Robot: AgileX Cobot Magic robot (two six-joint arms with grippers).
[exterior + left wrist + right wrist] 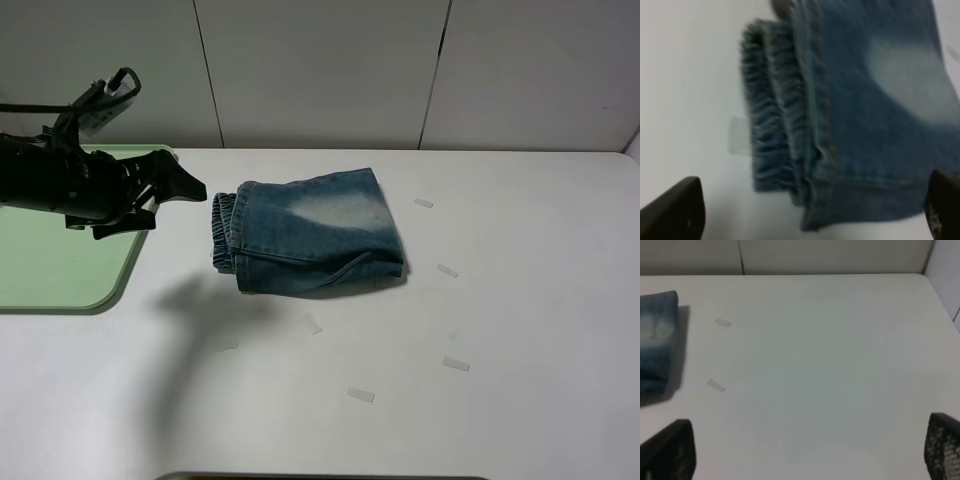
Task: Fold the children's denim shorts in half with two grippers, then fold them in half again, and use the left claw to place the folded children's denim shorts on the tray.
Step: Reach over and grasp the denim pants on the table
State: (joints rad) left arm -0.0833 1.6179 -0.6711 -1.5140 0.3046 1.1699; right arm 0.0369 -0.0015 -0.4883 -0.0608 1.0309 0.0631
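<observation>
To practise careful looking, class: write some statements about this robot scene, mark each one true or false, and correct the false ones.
1. The denim shorts lie folded on the white table. True.
2. The shorts rest on the green tray. False: they lie on the table, beside the tray.
3. The left gripper is shut on the shorts. False: it is open, holds nothing, and hangs between the tray and the shorts.
4. The shorts' gathered waistband faces the left gripper. True.
5. The right gripper is open and apart from the shorts. True.
</observation>
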